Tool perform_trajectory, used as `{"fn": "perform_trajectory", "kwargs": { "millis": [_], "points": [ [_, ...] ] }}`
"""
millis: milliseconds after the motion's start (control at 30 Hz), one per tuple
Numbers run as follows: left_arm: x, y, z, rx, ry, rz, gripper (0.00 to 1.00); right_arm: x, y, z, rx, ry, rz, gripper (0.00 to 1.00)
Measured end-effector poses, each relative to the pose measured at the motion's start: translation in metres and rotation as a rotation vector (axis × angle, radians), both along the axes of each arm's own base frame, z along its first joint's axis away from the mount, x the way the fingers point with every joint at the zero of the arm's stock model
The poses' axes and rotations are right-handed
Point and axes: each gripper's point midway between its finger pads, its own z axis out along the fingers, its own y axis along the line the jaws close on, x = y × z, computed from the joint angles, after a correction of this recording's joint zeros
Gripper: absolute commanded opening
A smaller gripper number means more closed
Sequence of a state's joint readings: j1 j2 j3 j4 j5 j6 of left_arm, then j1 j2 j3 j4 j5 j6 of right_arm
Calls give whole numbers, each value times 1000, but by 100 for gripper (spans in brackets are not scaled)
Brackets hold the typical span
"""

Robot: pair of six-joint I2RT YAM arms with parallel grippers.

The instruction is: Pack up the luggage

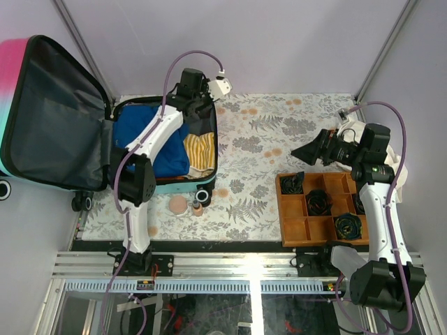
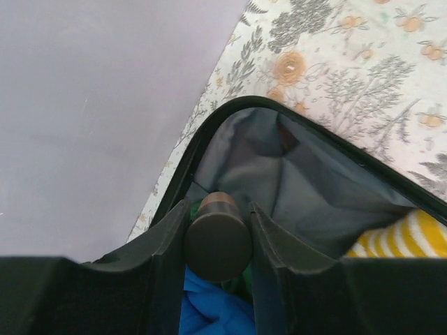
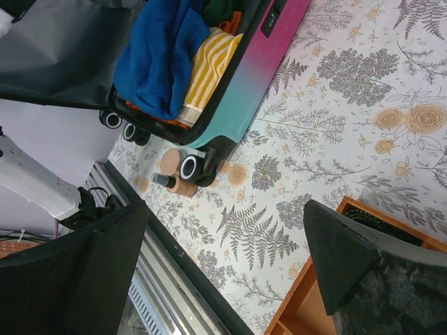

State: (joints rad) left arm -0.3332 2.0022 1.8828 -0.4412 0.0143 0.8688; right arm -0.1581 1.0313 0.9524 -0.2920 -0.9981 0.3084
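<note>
L gripper (image 2: 218,206) is clamped on a dark brown cylinder (image 2: 218,241), end-on to my wrist cam, over the far-right corner of the luggage (image 1: 56,118). The black rim curves just past my fingertips, w/ grey lining showing under it in that corner. Blue cloth (image 1: 150,132) and striped cloth (image 1: 199,148) fill the rest of the base. The wall stands close behind the rim.

The luggage sits at the table's far-left. Its lid is propped open past the left edge and its wheels face me. By the near-right wheel lie a round pink compact (image 1: 179,204) and a small bottle (image 1: 198,208). Touching or just apart, can't tell.

R gripper (image 1: 307,152) hangs w/ fingers wide apart above the table (image 1: 258,132), just beyond the tray's (image 1: 283,209) far-left corner. A wide stretch of floral top shows btwn luggage and tray.
</note>
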Motion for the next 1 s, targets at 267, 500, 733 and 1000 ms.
{"fn": "perform_trajectory", "kwargs": {
  "millis": [267,500,733,1000],
  "points": [
    [24,23,-51,69,64,68,10,1,1,2,8,-10,6,100],
    [32,32,-96,121,134,101,21,1,2,-2,17,-3,7,100],
    [50,37,-103,95,124,146,64,1,2,-5,19,1,7,100],
    [53,21,-68,-79,98,134,80,1,2,-5,22,1,5,100]
  ]
}}
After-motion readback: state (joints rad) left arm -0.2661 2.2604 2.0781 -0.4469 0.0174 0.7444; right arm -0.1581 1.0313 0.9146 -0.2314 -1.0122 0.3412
